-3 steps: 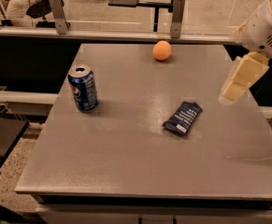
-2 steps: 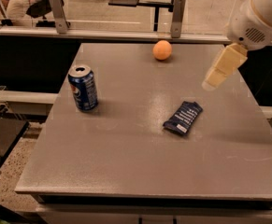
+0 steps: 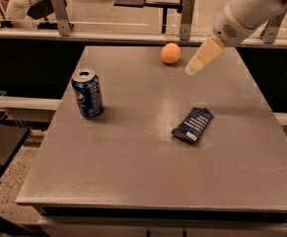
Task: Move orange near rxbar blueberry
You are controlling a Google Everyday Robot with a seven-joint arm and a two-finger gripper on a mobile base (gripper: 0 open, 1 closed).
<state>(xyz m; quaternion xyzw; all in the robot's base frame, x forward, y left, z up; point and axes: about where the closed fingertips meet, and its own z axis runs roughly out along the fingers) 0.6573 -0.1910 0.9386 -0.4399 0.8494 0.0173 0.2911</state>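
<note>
Tabletop (image 3: 133,177): pincer (image 3: 200,59) seemingly hovers beside orange (image 3: 170,53).

White rounded arm (image 3: 254,6) with a small dotted grille (image 3: 227,31); its cream, tapered end effector (image 3: 195,67) hangs over the counter's (image 3: 133,157) far side

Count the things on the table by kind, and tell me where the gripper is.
Fruit: 1, the orange, near the far edge.
Cans: 1, the blue soda can, on the left.
Snack bars: 1, the dark blue snack bar, right of centre.
Total: 3 on the table.
The gripper hangs just right of the orange, touching nothing.
</note>
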